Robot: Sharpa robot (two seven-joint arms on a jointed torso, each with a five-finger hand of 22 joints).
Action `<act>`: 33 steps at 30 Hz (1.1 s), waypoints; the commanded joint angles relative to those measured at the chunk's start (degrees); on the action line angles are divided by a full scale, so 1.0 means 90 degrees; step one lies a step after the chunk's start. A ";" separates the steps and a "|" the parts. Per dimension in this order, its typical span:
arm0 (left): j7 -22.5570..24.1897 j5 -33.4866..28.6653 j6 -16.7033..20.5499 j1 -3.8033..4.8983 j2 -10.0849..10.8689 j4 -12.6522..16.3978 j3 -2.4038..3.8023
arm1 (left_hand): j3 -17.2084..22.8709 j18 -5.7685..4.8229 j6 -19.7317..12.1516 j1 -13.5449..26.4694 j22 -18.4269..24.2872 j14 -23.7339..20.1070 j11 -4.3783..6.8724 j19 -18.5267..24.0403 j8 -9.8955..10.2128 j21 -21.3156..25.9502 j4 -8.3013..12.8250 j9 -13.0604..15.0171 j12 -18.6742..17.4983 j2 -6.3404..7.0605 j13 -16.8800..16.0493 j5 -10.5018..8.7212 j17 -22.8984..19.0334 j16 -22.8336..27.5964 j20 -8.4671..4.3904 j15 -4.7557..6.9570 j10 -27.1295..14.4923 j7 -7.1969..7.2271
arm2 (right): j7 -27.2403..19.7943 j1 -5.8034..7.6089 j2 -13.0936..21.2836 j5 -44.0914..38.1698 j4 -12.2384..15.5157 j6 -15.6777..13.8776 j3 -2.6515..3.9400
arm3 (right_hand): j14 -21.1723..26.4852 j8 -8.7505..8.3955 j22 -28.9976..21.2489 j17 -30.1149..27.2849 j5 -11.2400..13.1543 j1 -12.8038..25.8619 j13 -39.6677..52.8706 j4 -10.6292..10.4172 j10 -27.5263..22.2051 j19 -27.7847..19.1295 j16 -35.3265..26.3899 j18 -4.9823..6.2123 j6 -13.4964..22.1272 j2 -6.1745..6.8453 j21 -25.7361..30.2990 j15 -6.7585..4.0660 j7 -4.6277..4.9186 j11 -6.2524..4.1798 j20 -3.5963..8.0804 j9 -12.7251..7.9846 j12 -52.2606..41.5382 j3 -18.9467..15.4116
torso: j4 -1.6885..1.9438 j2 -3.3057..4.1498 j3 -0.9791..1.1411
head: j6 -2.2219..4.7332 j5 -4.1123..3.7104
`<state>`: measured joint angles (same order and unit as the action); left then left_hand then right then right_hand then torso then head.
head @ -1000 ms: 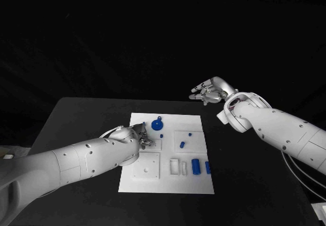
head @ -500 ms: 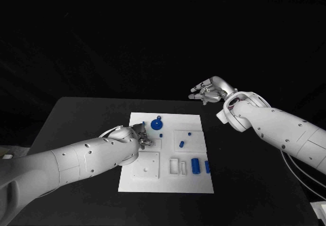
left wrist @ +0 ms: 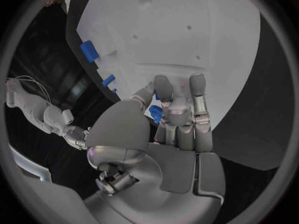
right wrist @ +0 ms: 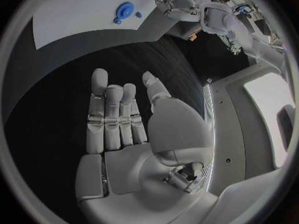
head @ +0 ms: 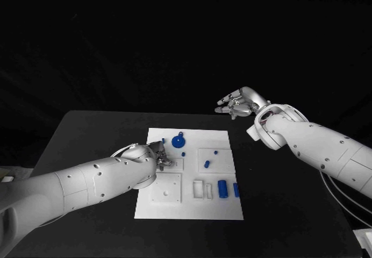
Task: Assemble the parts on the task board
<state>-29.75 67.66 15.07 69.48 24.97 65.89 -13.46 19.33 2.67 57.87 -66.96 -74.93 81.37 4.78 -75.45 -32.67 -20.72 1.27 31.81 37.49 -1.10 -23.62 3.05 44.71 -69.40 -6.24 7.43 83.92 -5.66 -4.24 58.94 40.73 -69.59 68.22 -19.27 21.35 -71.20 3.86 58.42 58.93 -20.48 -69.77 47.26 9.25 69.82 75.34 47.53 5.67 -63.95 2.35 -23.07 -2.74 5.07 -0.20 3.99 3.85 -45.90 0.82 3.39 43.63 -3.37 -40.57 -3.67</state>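
Almost nothing has changed since the earlier frames. The silver left hand (head: 159, 156) still sits low over the left side of the white rectangular task board (head: 194, 207), its fingers (left wrist: 198, 92) curled round a small blue part (left wrist: 156, 113). The silver right hand (head: 238, 102) stays raised beyond the table's far edge, fingers (right wrist: 102, 114) straight and loosely apart, holding nothing. A round blue disc part (head: 178, 142) lies just beside the left hand

The left arm is stretched in low from the near left, and its hand (head: 159, 156) is held with the fingers (left wrist: 198, 89) curled together around a small blue piece (left wrist: 156, 114). The right arm is raised, its hand (head: 238, 102) kept empty, palm flat, fingers (right wrist: 106, 112) straight and side by side.
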 commanded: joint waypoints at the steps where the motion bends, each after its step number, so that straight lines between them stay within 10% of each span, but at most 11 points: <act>1: -0.0033 -0.0207 -0.0258 -0.0023 0.0028 0.0002 -0.0012 | 0.0103 0.0149 0.1026 0.0027 -0.0111 0.0074 0.0046 0.0012 -0.0003 -0.0053 0.0138 0.0015 0.0048 -0.0061 0.0014 0.0063 0.0041 0.0014 0.0127 -0.0018 0.0308 0.0950 | -0.0051 0.0001 -0.0007 0.0013 -0.0002 0.0086 0.0003 | 0.0032 -0.0030 0.0023 -0.0015 -0.0048 0.0051 -0.0012 -0.0010 -0.0003 0.0046 0.0000 -0.0007 -0.0027 -0.0001 0.0055 -0.0010 -0.0010 -0.0030 -0.0018 0.0006 0.0027 0.0023 | 0.0005 -0.0002 0.0006 | -0.0019 -0.0008; 10: -0.0043 -0.0319 -0.0451 -0.0021 0.0006 -0.0014 -0.0008 | 0.0130 0.0353 0.1097 0.0106 -0.0109 0.0090 0.0045 0.0035 0.0190 -0.0108 0.0232 0.0468 0.0063 -0.0081 0.0038 0.0101 0.0072 0.0034 0.0310 -0.0033 0.0308 0.0958 | -0.0053 0.0001 -0.0019 0.0013 -0.0011 0.0091 0.0003 | 0.0033 -0.0030 0.0035 -0.0018 -0.0081 0.0049 -0.0013 -0.0008 -0.0006 0.0052 0.0002 -0.0007 -0.0025 0.0001 0.0068 -0.0011 -0.0009 -0.0030 -0.0017 0.0006 0.0028 0.0029 | 0.0000 0.0002 0.0007 | -0.0020 -0.0003; 33: -0.0085 -0.0416 -0.0642 -0.0016 -0.0106 -0.0234 0.0023 | 0.0114 0.0359 0.1142 0.0202 -0.0107 0.0094 0.0050 0.0043 0.0271 -0.0131 0.0169 0.0683 0.0074 -0.0129 0.0031 0.0101 0.0092 0.0035 0.0313 -0.0030 0.0308 0.0970 | -0.0059 0.0001 -0.0046 0.0024 -0.0052 0.0111 0.0003 | 0.0036 -0.0031 0.0068 -0.0025 -0.0153 0.0070 -0.0016 -0.0009 -0.0006 0.0063 0.0005 -0.0008 -0.0025 0.0001 0.0104 -0.0012 -0.0009 -0.0032 -0.0016 0.0005 0.0028 0.0050 | 0.0000 0.0006 0.0008 | 0.0004 -0.0014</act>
<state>-29.72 64.80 11.84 69.69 24.07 64.06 -12.99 19.04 5.35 59.07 -65.24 -74.92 81.77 4.70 -75.03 -30.24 -21.60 1.80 37.96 37.86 -1.95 -23.35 3.70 45.52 -69.18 -3.78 7.02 83.98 -5.50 -4.26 58.94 40.38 -69.47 67.78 -19.03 21.35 -71.20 3.86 58.99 58.78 -21.52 -69.77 47.21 9.09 69.82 75.54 47.53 5.66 -63.98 2.35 -22.50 -2.74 5.04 -0.20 3.78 3.85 -45.91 0.98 3.38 43.67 -3.28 -40.52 -3.81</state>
